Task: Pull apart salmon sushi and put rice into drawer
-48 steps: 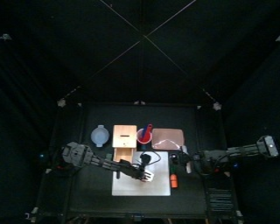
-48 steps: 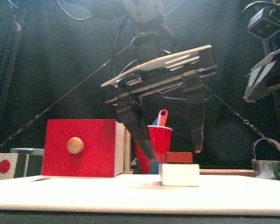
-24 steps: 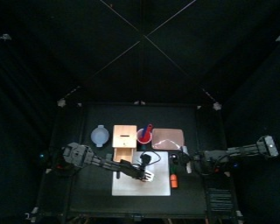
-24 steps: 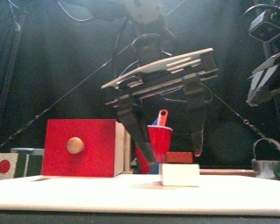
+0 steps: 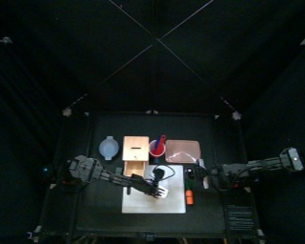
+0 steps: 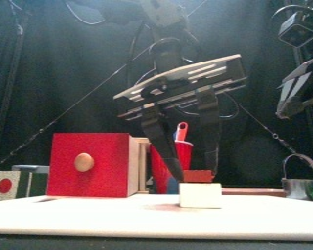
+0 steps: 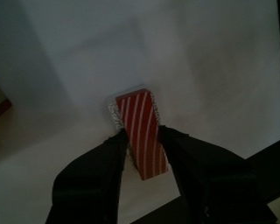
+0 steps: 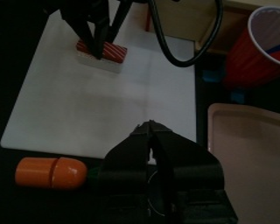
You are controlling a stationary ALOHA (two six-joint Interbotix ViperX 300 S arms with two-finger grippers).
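Note:
The salmon sushi point(image 7: 140, 127), a red-striped slice on white rice, lies on the white mat point(image 7: 213, 70). My left gripper point(image 7: 140, 142) hangs over it, open, with one jaw close on each side of the piece. From the front the sushi point(image 6: 200, 188) sits low between those fingers point(image 6: 160, 156). In the top view the left gripper point(image 5: 156, 181) is at the mat's middle. The drawer point(image 5: 136, 150) is the tan wooden box behind it, and its red front point(image 6: 91, 164) with a knob faces the front camera. My right gripper point(image 8: 152, 129) is shut and empty, at the table's right point(image 5: 209, 178).
A red cup point(image 6: 180, 156) stands behind the sushi, beside a pink tray point(image 5: 185, 151). A grey-blue bowl point(image 5: 110, 147) lies left of the drawer. An orange stick-like piece point(image 8: 52, 172) lies near the mat's right edge, close to my right gripper.
The left gripper's jaws have narrowed around the sushi. The sushi and the right arm have not moved.

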